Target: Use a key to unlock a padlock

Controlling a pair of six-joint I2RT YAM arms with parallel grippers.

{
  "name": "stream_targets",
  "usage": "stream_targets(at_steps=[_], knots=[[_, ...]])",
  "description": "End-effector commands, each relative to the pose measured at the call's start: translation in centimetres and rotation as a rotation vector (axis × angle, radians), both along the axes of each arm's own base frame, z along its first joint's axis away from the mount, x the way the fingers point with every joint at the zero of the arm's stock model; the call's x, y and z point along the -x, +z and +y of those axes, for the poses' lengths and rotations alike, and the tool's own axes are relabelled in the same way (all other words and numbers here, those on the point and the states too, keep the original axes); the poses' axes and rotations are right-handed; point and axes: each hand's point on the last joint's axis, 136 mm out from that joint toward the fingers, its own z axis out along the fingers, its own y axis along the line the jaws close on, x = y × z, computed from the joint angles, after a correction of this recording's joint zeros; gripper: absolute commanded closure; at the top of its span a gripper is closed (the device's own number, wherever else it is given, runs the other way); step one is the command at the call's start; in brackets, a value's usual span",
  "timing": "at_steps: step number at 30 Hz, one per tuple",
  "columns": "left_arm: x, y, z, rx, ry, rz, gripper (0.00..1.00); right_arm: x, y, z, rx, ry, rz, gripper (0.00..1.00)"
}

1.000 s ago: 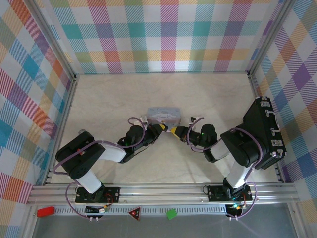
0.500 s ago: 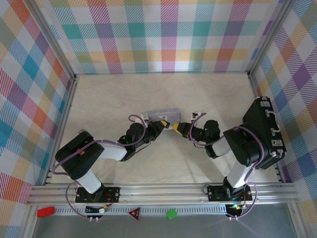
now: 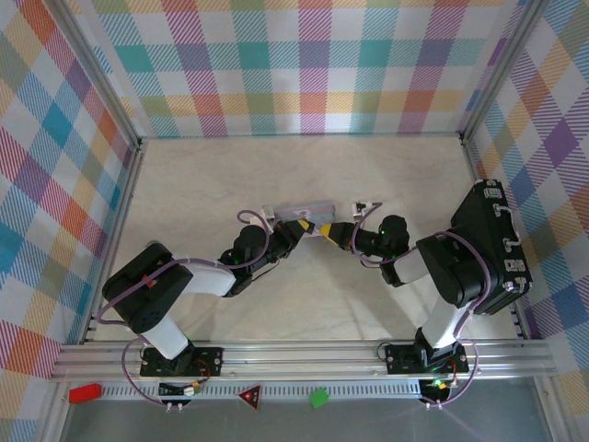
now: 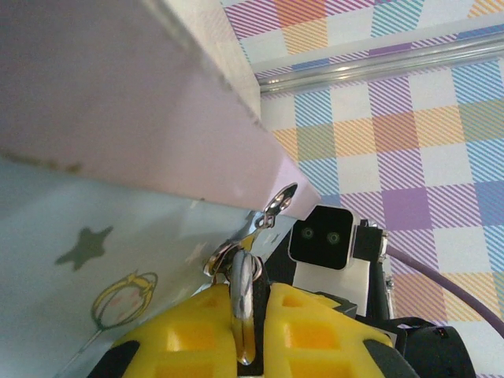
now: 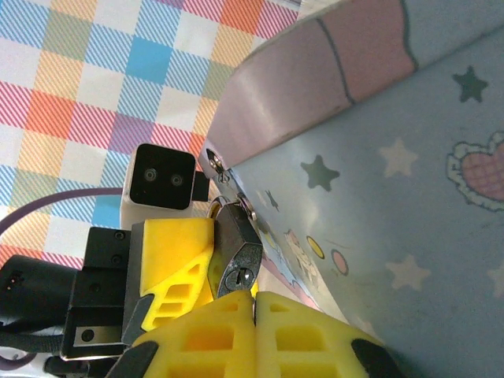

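The light-blue tin (image 3: pixel 296 210) stands tipped on the table between both arms. The padlock (image 5: pixel 236 264), dark and silvery, hangs from the tin's hasp with its keyhole facing my right wrist camera. My left gripper (image 4: pixel 252 293) is shut on the padlock (image 4: pixel 242 315), seen edge-on between the yellow pads; one of its fingers (image 5: pixel 169 252) shows beside the lock body. My right gripper (image 5: pixel 253 301) is shut, its pads pressed together just under the keyhole. The key is hidden. From above, the left gripper (image 3: pixel 299 227) and right gripper (image 3: pixel 324 230) meet at the tin's near edge.
A black case (image 3: pixel 492 249) stands at the right wall beside the right arm. Plaid walls close in the table on three sides. An aluminium rail (image 3: pixel 294 354) runs along the near edge. The tin's printed side (image 5: pixel 394 197) is close against the right gripper.
Both grippers and the tin have shifted a little away from the arm bases. The tin now shows a narrower face from above. Both grippers stay shut.
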Motion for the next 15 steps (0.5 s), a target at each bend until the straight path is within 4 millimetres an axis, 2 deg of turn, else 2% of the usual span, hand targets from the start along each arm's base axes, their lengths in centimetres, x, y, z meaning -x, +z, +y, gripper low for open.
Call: stream_targets(at_steps=[1,10,15], knots=[[5.8,5.6,-5.3,0.149,-0.364,-0.116,1.00,0.4,4.2,1.8,-0.038,0.079,-0.238,1.00],[5.8,4.8,-5.4,0.140,-0.372,-0.102,1.00,0.2,3.3,1.4,-0.015,0.057,-0.244,1.00],[5.9,4.1,-5.6,0.122,-0.378,-0.091,1.00,0.3,4.8,1.3,-0.062,0.042,-0.192,1.00]])
